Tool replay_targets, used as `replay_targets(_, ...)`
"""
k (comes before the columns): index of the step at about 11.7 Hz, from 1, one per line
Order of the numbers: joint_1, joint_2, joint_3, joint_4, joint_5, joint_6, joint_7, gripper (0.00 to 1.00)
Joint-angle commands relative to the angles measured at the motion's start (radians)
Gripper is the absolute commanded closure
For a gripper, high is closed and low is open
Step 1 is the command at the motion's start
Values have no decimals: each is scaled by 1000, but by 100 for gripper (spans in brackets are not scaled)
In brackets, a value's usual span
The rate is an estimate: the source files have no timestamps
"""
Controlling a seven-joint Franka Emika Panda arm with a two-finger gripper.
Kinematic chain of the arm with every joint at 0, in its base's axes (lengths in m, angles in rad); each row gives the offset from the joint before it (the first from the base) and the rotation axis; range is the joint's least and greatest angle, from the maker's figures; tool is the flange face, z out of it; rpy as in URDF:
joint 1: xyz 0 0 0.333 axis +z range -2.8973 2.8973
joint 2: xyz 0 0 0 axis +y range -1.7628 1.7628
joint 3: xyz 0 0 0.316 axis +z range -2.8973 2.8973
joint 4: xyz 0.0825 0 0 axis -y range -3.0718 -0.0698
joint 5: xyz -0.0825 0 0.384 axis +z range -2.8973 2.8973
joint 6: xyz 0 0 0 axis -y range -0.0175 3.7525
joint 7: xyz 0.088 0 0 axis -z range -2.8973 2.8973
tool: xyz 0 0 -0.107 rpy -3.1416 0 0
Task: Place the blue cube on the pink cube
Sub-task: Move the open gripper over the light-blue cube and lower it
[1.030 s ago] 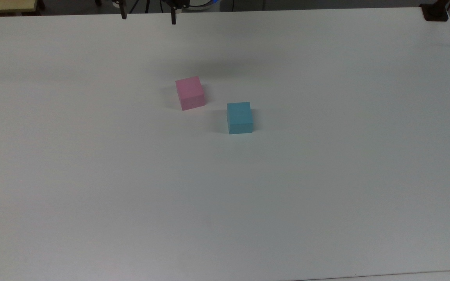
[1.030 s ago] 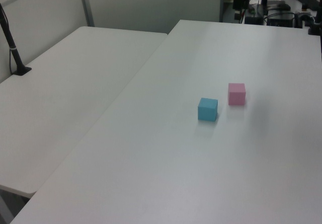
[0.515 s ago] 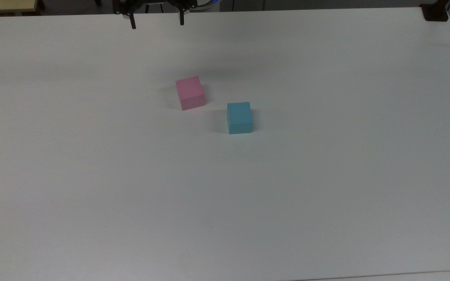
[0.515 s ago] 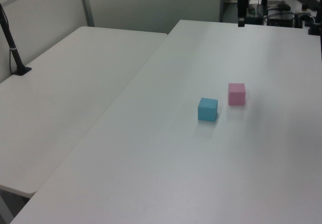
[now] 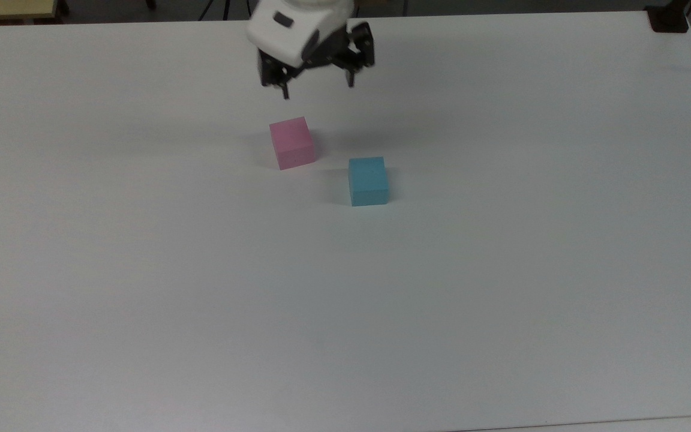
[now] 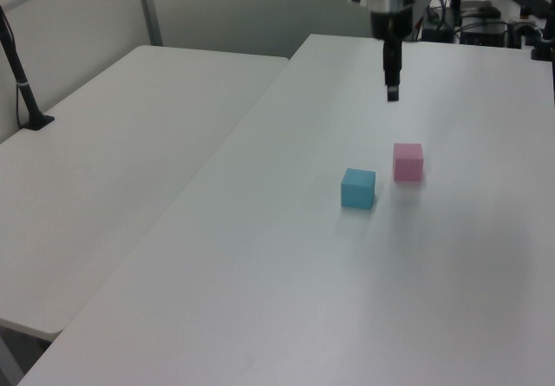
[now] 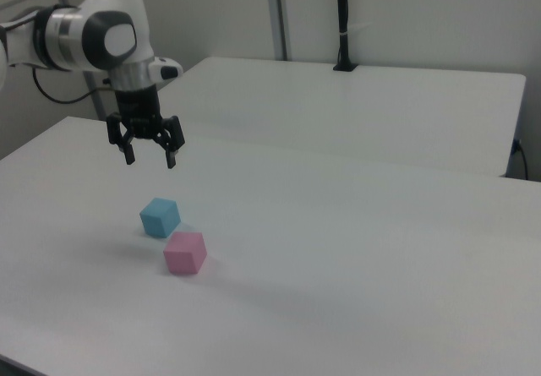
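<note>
Blue cube: the blue cube (image 5: pixel 368 180) (image 6: pixel 358 187) (image 7: pixel 160 216) sits flat on the white table (image 5: pixel 501 270) (image 6: pixel 286 299) (image 7: pixel 355 266), bare on every visible face, nothing touching it.
Pink cube: the pink cube (image 5: pixel 291 143) (image 6: pixel 408 161) (image 7: pixel 185 252) stands near the blue cube but apart from it, a strip of table showing between them. In the top view it lies to the blue cube's upper left; in the left view to the blue cube's right and slightly farther back; in the right view below and a little right of the blue cube. It is turned slightly out of line with the blue cube.
Stack status: both cubes rest on the table; the blue cube is not on the pink cube.
Gripper: the gripper (image 5: pixel 318 87) (image 6: pixel 391 91) (image 7: pixel 150 156) hangs in the air above the table, fingers pointing down and spread wide, holding nothing. In the top view it lies above the blue cube's upper left, beyond the pink cube; in the right view it is above the blue cube.
Arm: the white arm (image 7: pixel 93 34) reaches in from the right view's left.
Surroundings: a second white table (image 6: pixel 104 169) (image 7: pixel 363 106) adjoins the first, carrying a black post (image 6: pixel 22 82) (image 7: pixel 342 21).
</note>
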Motion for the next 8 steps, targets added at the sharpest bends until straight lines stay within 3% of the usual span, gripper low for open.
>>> replay_targets(1, 61, 72, -6, -17, 27, 102, 92, 0)
replay_targets(8, 114, 214, -8, -16, -63, 194, 174, 0)
